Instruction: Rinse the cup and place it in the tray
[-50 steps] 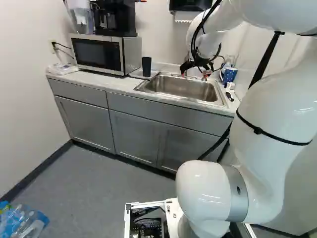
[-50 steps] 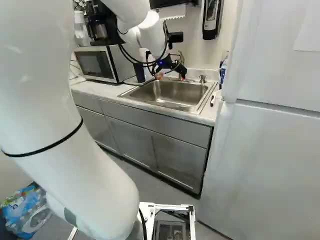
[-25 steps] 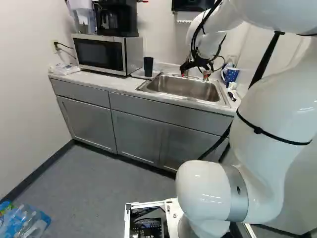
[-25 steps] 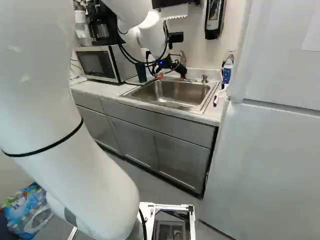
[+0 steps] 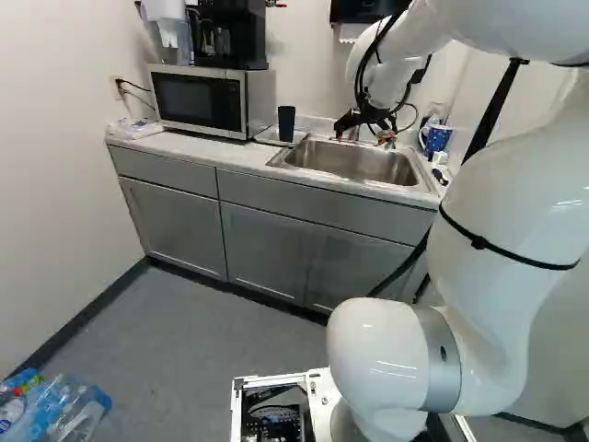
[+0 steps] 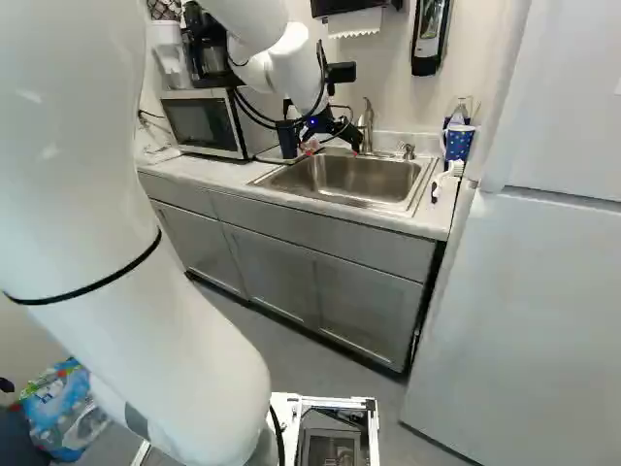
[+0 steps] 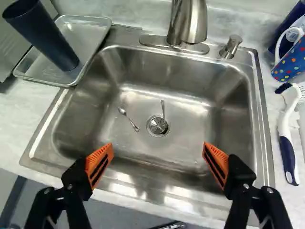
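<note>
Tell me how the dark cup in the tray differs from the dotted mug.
The cup is plain and dark; the mug is blue with coloured dots. The cup shows no handle, while the mug has a white one. The cup stands in the tray, the mug at the opposite side of the sink. Both are upright.

And no words or numbers legible here; the wall dispenser point(image 6: 430, 37) above the sink point(image 6: 340, 177) perhaps carries a label, too small to call.
</note>
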`<state>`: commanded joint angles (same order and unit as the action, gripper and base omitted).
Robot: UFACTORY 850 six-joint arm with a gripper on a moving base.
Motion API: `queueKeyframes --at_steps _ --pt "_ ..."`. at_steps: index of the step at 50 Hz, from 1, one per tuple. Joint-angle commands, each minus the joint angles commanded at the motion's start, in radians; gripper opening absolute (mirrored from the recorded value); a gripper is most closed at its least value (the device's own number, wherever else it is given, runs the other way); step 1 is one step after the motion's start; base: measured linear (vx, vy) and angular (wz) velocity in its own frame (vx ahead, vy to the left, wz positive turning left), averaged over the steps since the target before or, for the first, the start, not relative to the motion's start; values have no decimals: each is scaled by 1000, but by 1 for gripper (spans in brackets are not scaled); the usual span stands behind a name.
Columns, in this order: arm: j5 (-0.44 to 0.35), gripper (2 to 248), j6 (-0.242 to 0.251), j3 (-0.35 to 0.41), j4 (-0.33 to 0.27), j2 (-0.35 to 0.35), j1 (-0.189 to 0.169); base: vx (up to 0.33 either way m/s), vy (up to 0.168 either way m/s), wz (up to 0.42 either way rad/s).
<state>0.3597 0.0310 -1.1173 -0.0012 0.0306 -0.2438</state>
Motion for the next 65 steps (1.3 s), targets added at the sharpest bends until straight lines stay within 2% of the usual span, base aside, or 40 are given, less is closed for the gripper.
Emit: queueKeyframes --at_steps 14,65 --pt "0 247 0 0 0 0 0 -95 134 -77" --pt "0 247 0 0 0 0 0 -108 88 -302"
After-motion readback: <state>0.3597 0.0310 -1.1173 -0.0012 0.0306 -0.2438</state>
